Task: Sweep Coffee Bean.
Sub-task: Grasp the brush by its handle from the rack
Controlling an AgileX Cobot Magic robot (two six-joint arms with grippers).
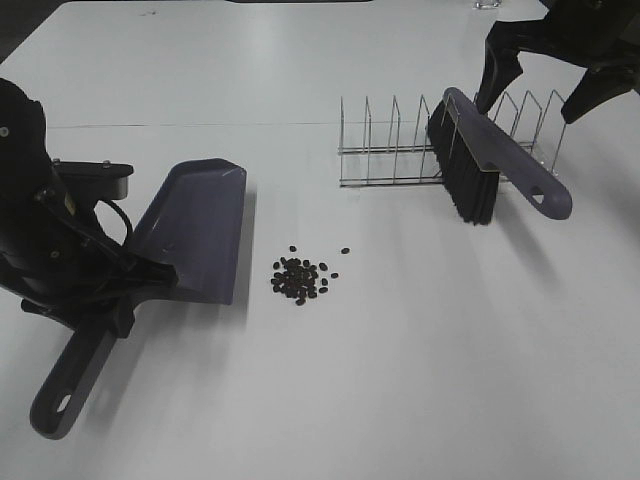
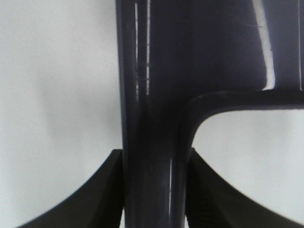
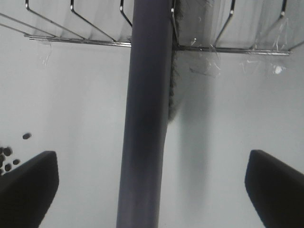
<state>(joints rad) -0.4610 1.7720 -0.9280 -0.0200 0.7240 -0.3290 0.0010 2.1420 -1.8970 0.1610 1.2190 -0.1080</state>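
The coffee bean (image 1: 300, 280) pile lies loose on the white table, just right of the purple-grey dustpan (image 1: 195, 225). My left gripper (image 1: 110, 310) is shut on the dustpan's handle (image 2: 152, 118), which runs between its two fingers (image 2: 95, 199). A purple brush (image 1: 500, 150) with black bristles (image 1: 465, 180) leans in a wire rack (image 1: 390, 150). My right gripper (image 1: 540, 85) hangs open above the brush. In the right wrist view the brush handle (image 3: 145, 142) passes between the wide-apart fingers (image 3: 26, 190), untouched. A few beans (image 3: 7, 159) show at that view's edge.
The wire rack (image 3: 76, 40) stands at the back right of the white table (image 1: 420, 380), with upright dividers around the brush. The dustpan handle's end (image 1: 55, 405) nears the table's front left edge.
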